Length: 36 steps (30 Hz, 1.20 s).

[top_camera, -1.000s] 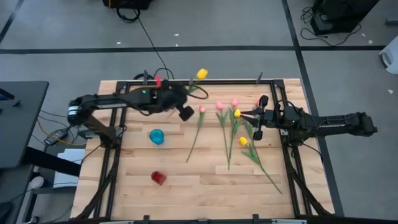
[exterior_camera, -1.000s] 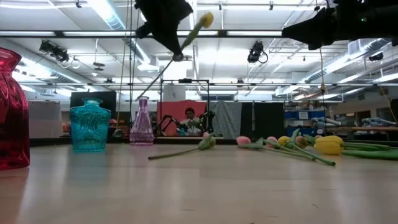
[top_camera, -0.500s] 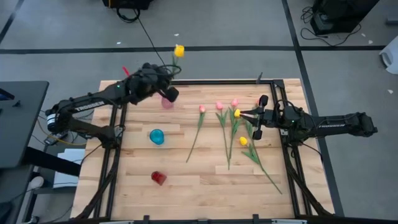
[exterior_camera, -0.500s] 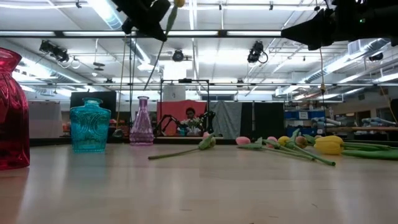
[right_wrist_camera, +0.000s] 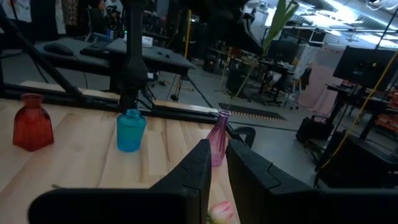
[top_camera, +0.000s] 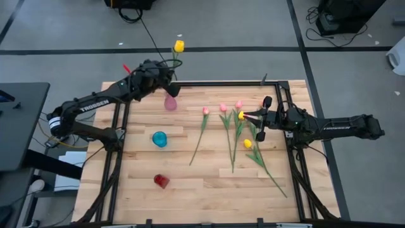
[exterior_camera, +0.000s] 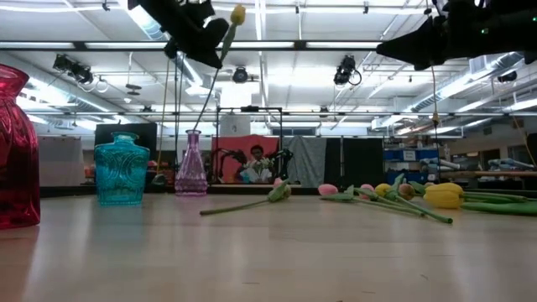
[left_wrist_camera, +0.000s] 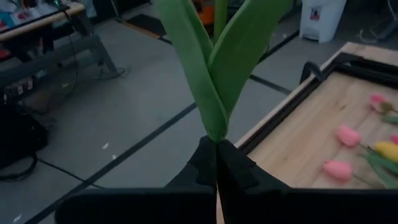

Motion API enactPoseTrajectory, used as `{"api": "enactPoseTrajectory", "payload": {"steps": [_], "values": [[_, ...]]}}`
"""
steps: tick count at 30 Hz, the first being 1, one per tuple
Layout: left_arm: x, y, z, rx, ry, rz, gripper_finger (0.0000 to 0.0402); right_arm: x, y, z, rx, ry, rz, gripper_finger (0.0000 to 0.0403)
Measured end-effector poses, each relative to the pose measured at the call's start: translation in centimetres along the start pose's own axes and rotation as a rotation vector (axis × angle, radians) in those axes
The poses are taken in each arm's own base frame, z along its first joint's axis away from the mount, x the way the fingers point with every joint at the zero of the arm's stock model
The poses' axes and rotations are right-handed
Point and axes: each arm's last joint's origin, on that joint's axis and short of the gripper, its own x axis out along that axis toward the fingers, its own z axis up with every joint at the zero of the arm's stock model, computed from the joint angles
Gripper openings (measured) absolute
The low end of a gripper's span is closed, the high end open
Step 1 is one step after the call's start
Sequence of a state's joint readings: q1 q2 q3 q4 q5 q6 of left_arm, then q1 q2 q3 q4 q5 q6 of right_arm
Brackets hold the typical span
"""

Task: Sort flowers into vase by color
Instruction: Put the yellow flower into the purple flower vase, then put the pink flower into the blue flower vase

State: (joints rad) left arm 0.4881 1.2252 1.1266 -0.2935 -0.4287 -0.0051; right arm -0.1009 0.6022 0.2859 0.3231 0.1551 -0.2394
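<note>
While your left gripper [top_camera: 166, 79] sits at about eleven o'clock on the table [top_camera: 209, 183], its jaws are clamped on the green stem of a yellow tulip [top_camera: 180, 46], just under the leaves. You hold the flower nearly upright, head highest, so the stem's free end hangs toward the narrow mouth of the pink vase [top_camera: 171, 103], which stands right below the gripper. In the low view the stem slants down to that vase's neck; whether the tip is already inside, you cannot tell.

Your right gripper [top_camera: 261, 119] waits at about three o'clock, high over the heads of the loose flowers [top_camera: 233, 136]. Its jaws stand a little apart; they appear to grip nothing, though the wrist view does not settle it. These tulips, pink and yellow, lie flat in a fan at the table's centre-right, stems trailing toward five o'clock.

A blue vase [top_camera: 159, 139] stands left of centre, and a red vase [top_camera: 161, 181] at about seven o'clock.
</note>
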Motion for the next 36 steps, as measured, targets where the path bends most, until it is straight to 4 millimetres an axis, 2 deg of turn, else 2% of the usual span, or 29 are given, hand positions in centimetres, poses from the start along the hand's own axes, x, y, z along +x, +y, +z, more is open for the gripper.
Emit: {"api": "enactPoseTrajectory", "payload": {"steps": [9,17,22,27,31,36], "values": [[1.3,0.1,-3.0,-0.060,0.081,-0.046,0.0009,0.0,0.0,0.0,0.000,0.000,0.001,0.0065],[1.2,0.1,-4.7,-0.080,0.215,-0.032,0.0065,0.0,0.0,0.0,0.000,-0.001,0.003,0.0065],[0.5,0.4,-5.7,-0.070,0.329,-0.017,0.0114,0.0,0.0,0.0,0.000,-0.001,0.003,0.0065],[-1.5,0.4,-4.6,-0.086,0.387,-0.037,0.0148,0.0,0.0,0.0,0.000,0.000,0.002,0.0065],[-2.8,-1.0,-3.6,-0.127,0.413,-0.158,0.0152,0.0,0.0,0.0,0.000,0.000,0.002,0.0065],[-3.2,-5.1,-4.1,-0.113,0.406,-0.273,0.0152,0.0,0.0,0.0,-0.001,0.004,-0.001,0.0065]]}}
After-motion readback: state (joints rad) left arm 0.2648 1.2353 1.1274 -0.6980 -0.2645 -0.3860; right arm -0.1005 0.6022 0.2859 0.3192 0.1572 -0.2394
